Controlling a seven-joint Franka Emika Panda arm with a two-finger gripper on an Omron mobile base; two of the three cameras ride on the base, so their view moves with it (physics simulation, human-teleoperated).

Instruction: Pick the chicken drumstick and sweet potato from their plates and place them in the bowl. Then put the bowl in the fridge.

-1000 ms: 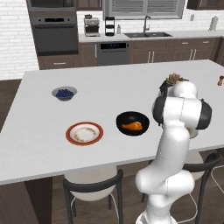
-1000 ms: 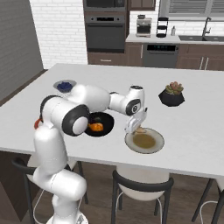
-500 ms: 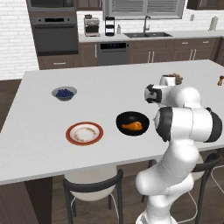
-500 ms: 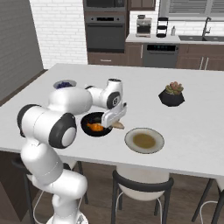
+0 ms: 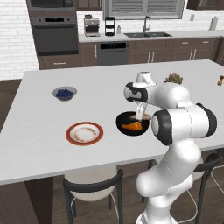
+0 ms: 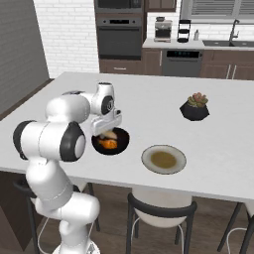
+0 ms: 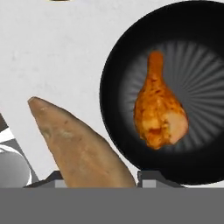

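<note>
Nearest the hand camera, the sweet potato [image 7: 81,146] stands clamped between the two fingertips of the gripper [image 7: 97,177], its blunt end down in the grip and its pointed end jutting away. That lengthwise hold seems meant to let it drop cleanly once the jaws part. Just beyond it lies the black bowl [image 7: 114,70], with the chicken drumstick [image 7: 158,110] already resting at its centre, plump end toward the camera and bone end away. From this angle the potato still looks to sit over bare counter beside the bowl's rim, so my reading is that the hand must carry a little further across before releasing.

From the right base camera, the gripper [image 6: 106,133] hangs low over the bowl [image 6: 120,146] near the counter's [image 6: 163,110] front edge. To the right sits the pale grey plate [image 6: 163,159], brown in the middle. Seen from the left base camera, the orange-rimmed plate [image 5: 85,133] lies left of the bowl, bare. Farther back are the blueberry bowl [image 5: 64,92] and a potted succulent [image 6: 194,106].
</note>
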